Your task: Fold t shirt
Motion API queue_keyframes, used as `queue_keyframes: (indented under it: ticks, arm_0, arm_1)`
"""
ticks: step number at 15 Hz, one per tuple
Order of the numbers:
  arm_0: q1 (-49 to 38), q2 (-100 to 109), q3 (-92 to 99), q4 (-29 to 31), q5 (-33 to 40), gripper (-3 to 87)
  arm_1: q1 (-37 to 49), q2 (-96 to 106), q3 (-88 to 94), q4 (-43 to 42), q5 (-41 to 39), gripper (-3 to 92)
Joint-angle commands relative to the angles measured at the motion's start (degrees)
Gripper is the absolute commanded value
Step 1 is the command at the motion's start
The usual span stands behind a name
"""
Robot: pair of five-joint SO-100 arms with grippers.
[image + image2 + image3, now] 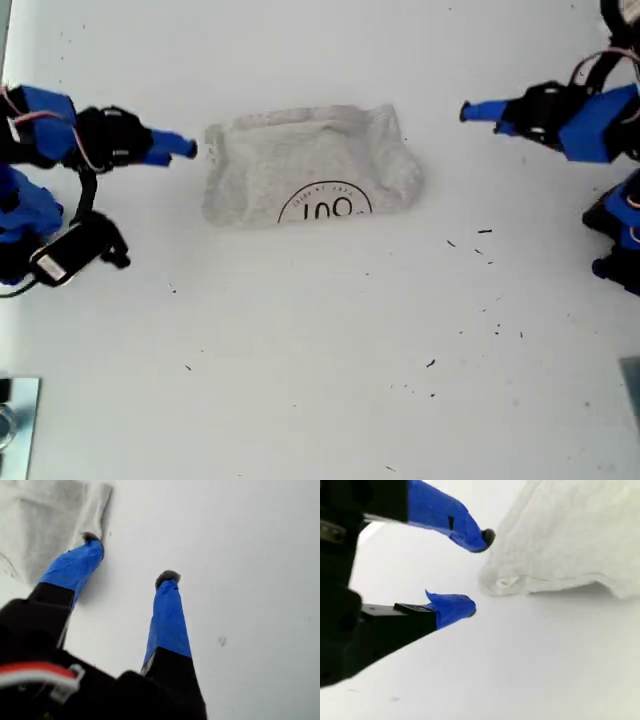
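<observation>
My first gripper [130,557] has its fingers apart with nothing between them. One tip is at a corner of the t shirt [310,165], and I cannot tell whether it touches. My second gripper [476,574] is likewise spread and empty, just beside a thick folded edge where a small sewn label [502,582] shows, too small to read.

The shirt lies on the white desk [320,380] as a compact grey bundle, nearer the far edge than the near one and about midway between the side edges. No sleeves show. It looks light, soft and limp, so it would likely sag and slide. I judge a pinch through all layers at an end corner would hold best.

A black round logo [325,205] is cut off by the near fold, and its big letters cannot be read with any certainty.
</observation>
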Motion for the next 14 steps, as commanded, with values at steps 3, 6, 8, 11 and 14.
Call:
queue_keyframes:
  ticks: [3,6,8,11,14]
  arm_0:
    - [16.7,48.52,20.83,14.94,-17.4,-0.2]
    - [21.36,48.78,20.92,14.77,-7.56,7.3]
    - [24.08,48.78,20.92,14.77,-7.38,7.3]
    - [25.49,48.78,20.92,14.77,-7.38,7.3]
    - [25.49,48.78,20.92,14.77,-7.38,7.3]
  arm_1:
    - [-13.18,27.6,13.62,25.58,13.18,3.5]
    - [-13.36,28.39,13.54,25.75,-17.49,3.8]
    - [-13.54,28.39,13.27,26.28,-16.7,3.8]
    - [-13.54,28.39,13.27,26.28,-16.7,3.8]
    - [-13.54,28.39,13.27,26.28,-16.7,3.8]
